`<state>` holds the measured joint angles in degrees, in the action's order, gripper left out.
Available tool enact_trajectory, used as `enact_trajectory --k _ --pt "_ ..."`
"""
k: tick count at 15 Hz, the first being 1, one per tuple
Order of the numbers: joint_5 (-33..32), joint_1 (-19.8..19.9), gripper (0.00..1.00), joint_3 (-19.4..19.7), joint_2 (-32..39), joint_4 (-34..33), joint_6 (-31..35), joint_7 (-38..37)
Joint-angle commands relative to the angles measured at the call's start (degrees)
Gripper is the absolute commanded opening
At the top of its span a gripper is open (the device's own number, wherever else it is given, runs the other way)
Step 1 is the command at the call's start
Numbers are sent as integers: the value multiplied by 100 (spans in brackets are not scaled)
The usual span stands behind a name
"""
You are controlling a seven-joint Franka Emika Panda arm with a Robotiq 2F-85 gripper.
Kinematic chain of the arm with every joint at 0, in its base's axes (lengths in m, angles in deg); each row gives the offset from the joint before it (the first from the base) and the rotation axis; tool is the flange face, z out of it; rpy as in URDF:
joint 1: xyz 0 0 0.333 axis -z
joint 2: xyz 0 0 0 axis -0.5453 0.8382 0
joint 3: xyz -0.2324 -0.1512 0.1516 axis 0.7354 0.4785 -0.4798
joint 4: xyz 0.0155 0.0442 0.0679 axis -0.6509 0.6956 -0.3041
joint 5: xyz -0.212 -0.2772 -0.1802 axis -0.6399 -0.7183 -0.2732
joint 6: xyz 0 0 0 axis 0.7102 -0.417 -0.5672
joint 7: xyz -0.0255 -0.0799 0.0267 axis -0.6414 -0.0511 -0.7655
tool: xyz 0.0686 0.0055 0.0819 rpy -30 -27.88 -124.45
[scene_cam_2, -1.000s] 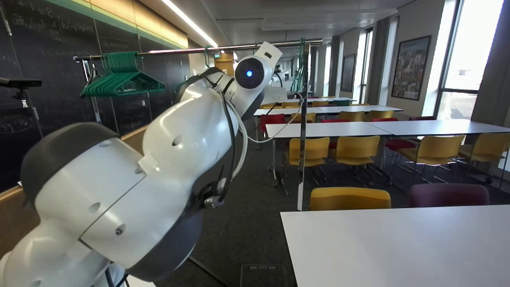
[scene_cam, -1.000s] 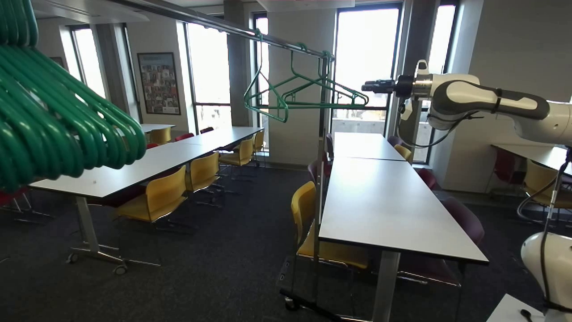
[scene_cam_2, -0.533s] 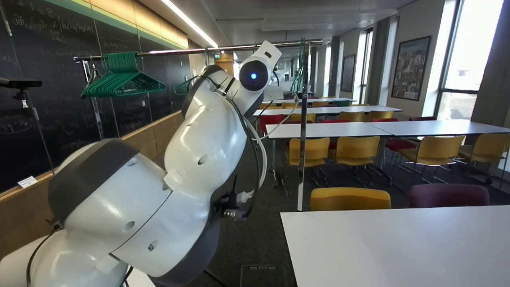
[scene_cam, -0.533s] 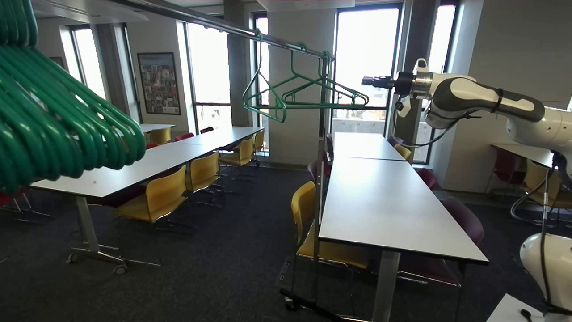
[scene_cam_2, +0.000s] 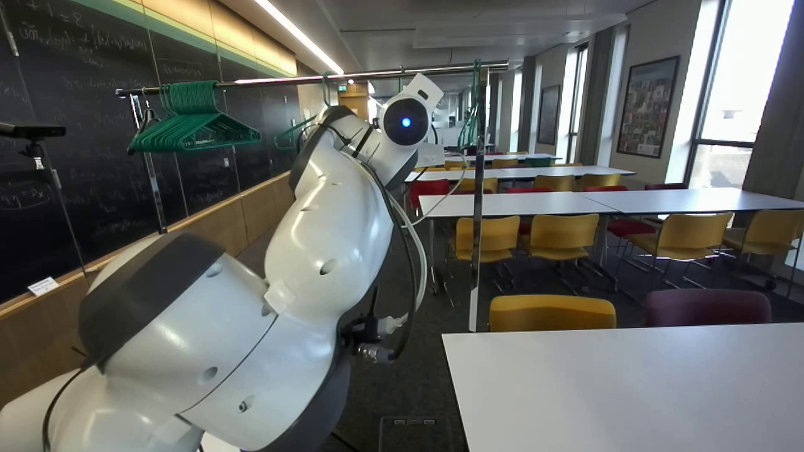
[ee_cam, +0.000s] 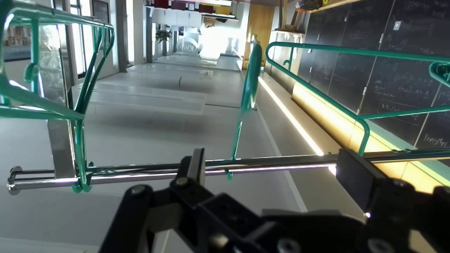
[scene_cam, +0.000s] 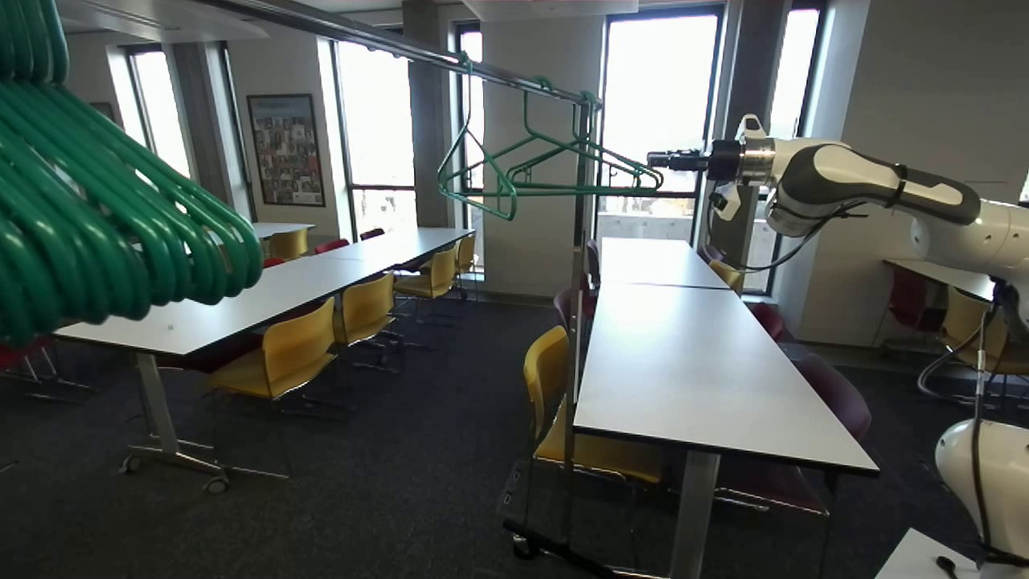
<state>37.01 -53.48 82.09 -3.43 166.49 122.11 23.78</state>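
My gripper (ee_cam: 276,171) is open, with its black fingers wide apart and nothing held between them. The wrist picture stands upside down. The metal rail (ee_cam: 281,165) runs across behind the fingers. A green hanger (ee_cam: 251,75) hangs from it edge-on, its hook seen between the fingers. Green hangers also hang to the left (ee_cam: 80,105) and right (ee_cam: 316,93) in the wrist view. In an exterior view the gripper (scene_cam: 655,159) points level at the corner of the green hangers (scene_cam: 555,191); I cannot tell the gap. The arm hides the gripper in an exterior view (scene_cam_2: 339,226).
A dense bunch of green hangers (scene_cam: 104,217) hangs at the rail's far end, also seen by the blackboard (scene_cam_2: 195,129). The rack's upright post (scene_cam_2: 478,207) stands beside the arm. White tables (scene_cam: 707,362) and yellow chairs (scene_cam: 297,346) stand below and around the rack.
The arm's elbow and upper links have shifted right in an exterior view. The gripper rose slightly, then lowered to a little below its earlier height. The hangers have barely moved.
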Motion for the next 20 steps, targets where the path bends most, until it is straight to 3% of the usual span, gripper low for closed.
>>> enact_trajectory --k 1,5,9,10,11,20 --pt "58 111 100 -33 -234 195 -149 251" --pt "61 195 100 45 -246 433 -128 253" --pt "63 -18 100 94 -154 390 -71 278" --pt "48 -68 75 103 -123 368 -25 298" --pt "49 -110 74 102 -135 359 -7 328" --pt "62 -59 6 113 -107 387 42 411"
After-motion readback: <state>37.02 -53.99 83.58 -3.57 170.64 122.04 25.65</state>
